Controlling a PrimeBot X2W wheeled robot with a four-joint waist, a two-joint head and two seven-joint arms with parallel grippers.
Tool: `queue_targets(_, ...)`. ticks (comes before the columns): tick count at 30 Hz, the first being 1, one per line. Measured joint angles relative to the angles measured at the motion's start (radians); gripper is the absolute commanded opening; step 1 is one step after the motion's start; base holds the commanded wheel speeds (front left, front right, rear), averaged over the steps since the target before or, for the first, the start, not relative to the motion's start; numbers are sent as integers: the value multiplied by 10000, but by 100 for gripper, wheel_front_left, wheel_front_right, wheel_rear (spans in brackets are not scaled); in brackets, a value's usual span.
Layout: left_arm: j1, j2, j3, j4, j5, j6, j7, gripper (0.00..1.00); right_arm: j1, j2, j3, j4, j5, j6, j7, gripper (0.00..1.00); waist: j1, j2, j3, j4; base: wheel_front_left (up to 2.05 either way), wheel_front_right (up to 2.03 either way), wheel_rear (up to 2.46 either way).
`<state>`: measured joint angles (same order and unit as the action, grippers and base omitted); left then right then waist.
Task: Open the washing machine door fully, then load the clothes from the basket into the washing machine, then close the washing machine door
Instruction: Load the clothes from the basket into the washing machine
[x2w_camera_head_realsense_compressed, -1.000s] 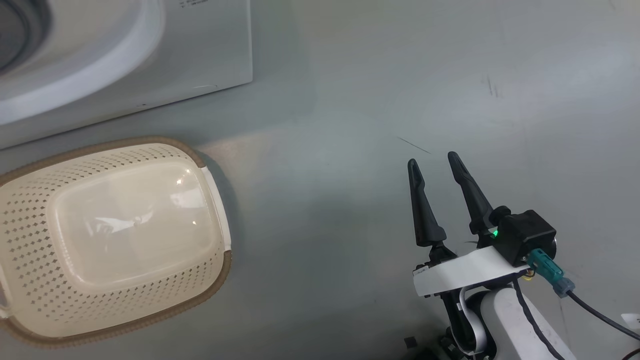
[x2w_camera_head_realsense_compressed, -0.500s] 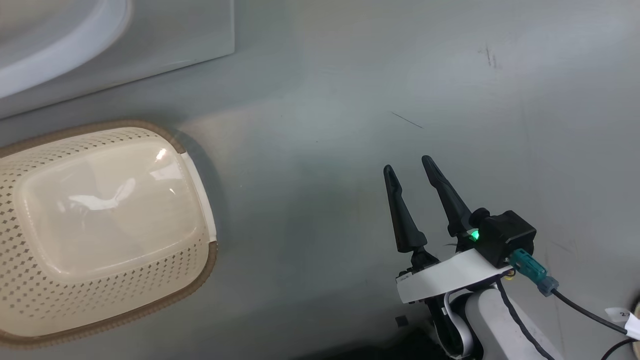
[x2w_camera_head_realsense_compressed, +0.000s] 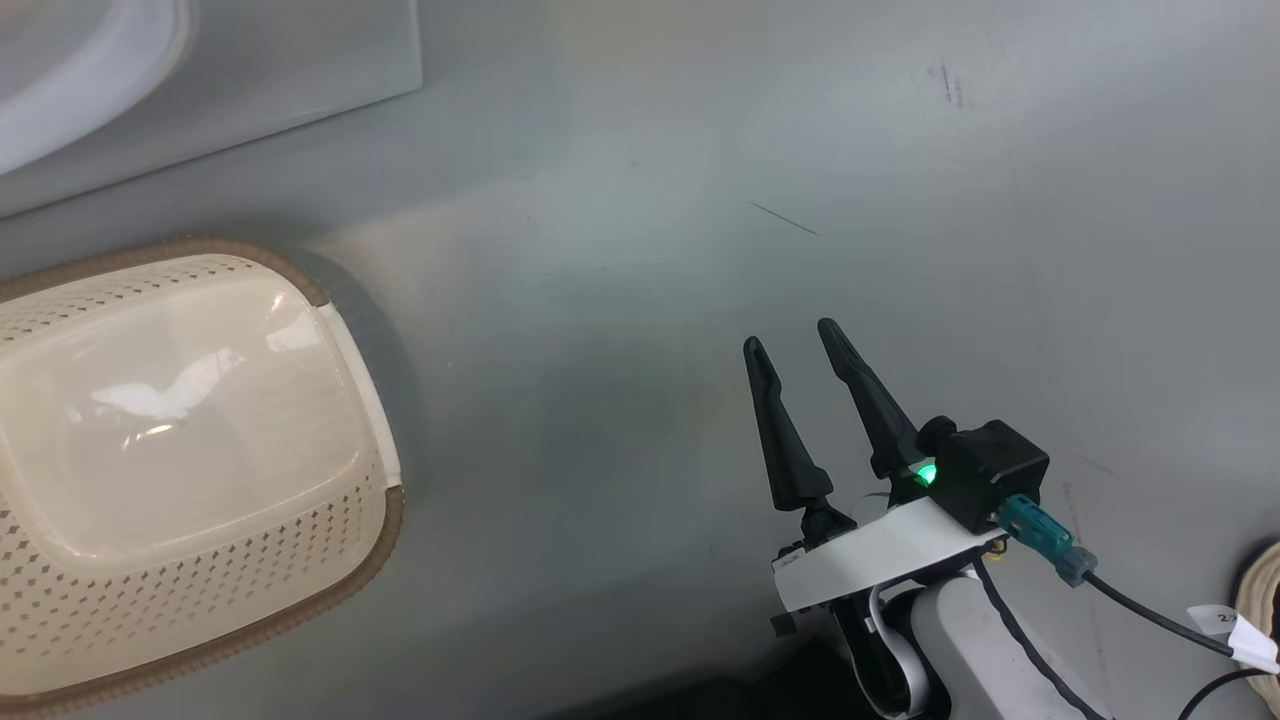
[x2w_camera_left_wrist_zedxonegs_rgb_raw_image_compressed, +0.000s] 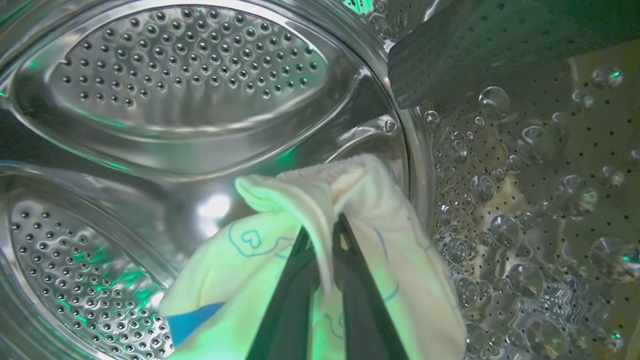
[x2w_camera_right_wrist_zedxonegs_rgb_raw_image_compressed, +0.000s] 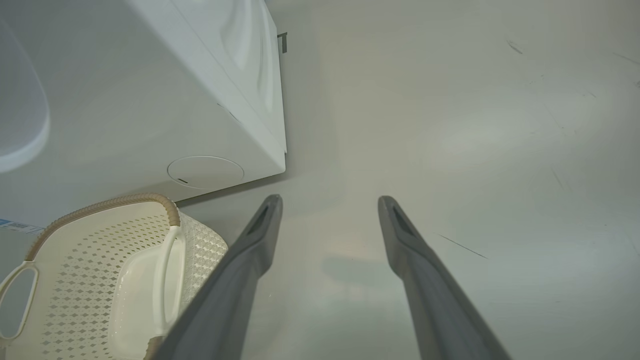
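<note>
My left gripper (x2w_camera_left_wrist_zedxonegs_rgb_raw_image_compressed: 324, 227) pinches a garment (x2w_camera_left_wrist_zedxonegs_rgb_raw_image_compressed: 400, 280) between its tips, inside the drum (x2w_camera_left_wrist_zedxonegs_rgb_raw_image_compressed: 190, 75). The good move, I judge, is to reach deeper, part the fingers wide and draw straight back, so no fold drags out. The cloth is soft and pale yellow, with thin drawn outlines and a blue patch. The drum beyond is shiny steel, dotted with holes. My right gripper (x2w_camera_head_realsense_compressed: 790, 335) hangs spread over the floor (x2w_camera_head_realsense_compressed: 650, 200), well apart from the perforated cream basket (x2w_camera_head_realsense_compressed: 200, 610) near the washer (x2w_camera_head_realsense_compressed: 300, 60).

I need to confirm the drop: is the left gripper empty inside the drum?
No, the left gripper is shut on the clothes, which drape over it inside the drum.
</note>
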<state>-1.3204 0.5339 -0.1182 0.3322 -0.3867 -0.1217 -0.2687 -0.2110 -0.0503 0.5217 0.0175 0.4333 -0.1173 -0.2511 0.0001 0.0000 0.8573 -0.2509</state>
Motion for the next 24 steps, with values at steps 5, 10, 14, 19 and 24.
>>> queue_targets(5,-12,79,-173,717,-17,0,132,0,-84,4,-17,-6,19,-69,0,100,0,0,-38,6,0,0,0)
queue_targets(10,34,92,-148,1580,-115,0,217,0,-198,4,-44,-8,73,-71,0,100,0,0,-54,23,0,0,0)
queue_targets(14,186,65,-27,2516,-445,0,598,100,-204,4,-71,-2,75,-71,-2,100,0,0,-93,55,0,0,0)
queue_targets(19,171,44,-165,2778,-449,0,671,100,-234,4,-109,6,86,-71,-2,100,0,0,-168,109,0,0,0)
queue_targets(24,187,-224,-374,3183,-483,0,619,100,-422,2,-339,88,88,-71,-2,100,-1,0,-395,200,0,0,0)
